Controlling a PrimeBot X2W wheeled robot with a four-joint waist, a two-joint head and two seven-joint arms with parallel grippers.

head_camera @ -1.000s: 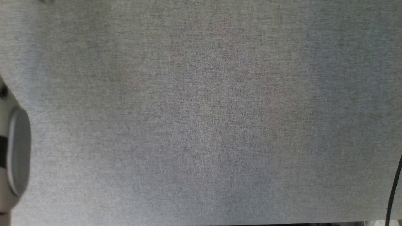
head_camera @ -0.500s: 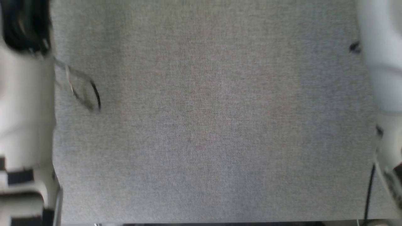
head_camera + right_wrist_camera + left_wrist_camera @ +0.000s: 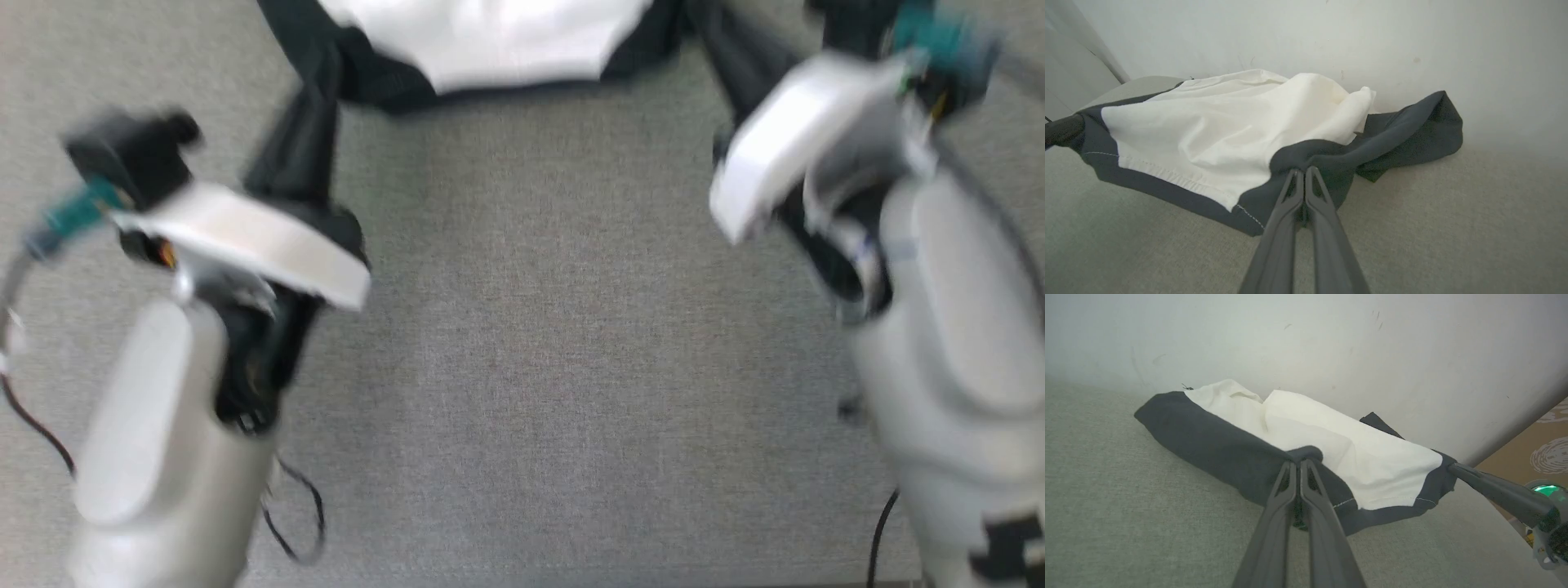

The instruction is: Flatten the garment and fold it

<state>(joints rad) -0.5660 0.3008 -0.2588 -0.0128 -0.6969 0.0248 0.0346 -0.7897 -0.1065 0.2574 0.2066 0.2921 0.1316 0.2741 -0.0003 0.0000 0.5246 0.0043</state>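
Observation:
The garment (image 3: 490, 41), white with black sleeves, lies bunched at the far edge of the grey fabric surface (image 3: 555, 343). In the blurred head view my left gripper (image 3: 306, 122) reaches up to its left black part and my right gripper (image 3: 739, 65) to its right black part. The left wrist view shows my left gripper (image 3: 1299, 461) shut on a fold of black cloth of the garment (image 3: 1331, 445). My right gripper (image 3: 1304, 170) is likewise shut on black cloth of the garment (image 3: 1208, 126). The hem between the two grips hangs slightly lifted off the surface.
A white wall (image 3: 1290, 343) rises right behind the garment. A brown cardboard surface (image 3: 1539, 445) shows at the right of the left wrist view. Thin black cables (image 3: 294, 523) hang by the left forearm. Bare grey surface stretches between the arms.
The head picture has shifted, so the camera has moved. Both arms and the garment now show, where before there was mostly bare grey surface.

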